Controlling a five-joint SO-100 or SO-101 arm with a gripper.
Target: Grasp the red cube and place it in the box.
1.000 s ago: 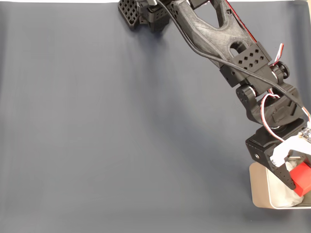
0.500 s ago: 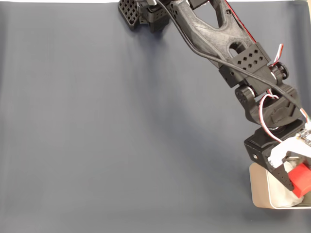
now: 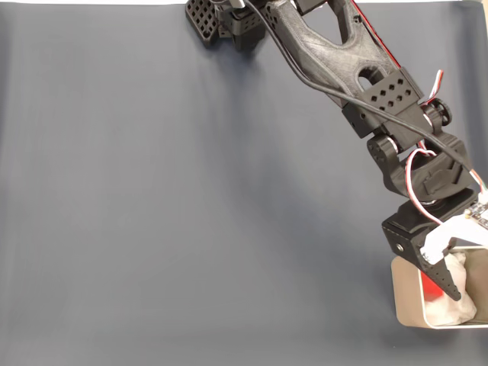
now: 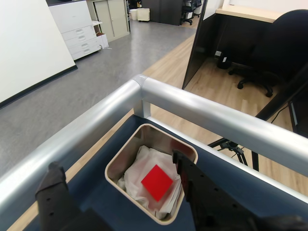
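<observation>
Now, with the red cube (image 4: 157,182) lying on the white lining inside the box (image 4: 117,162) and your gripper (image 4: 120,190) spread wide and apparently empty above it, lift straight up, clear of the rim.

We see the grey mat (image 3: 175,213) bare across its whole left and middle in the fixed view, so passage there is free. At the right edge the arm (image 3: 396,130) hangs over the box (image 4: 115,166), crowding it. A metal rail (image 4: 192,108) runs just behind it.
</observation>
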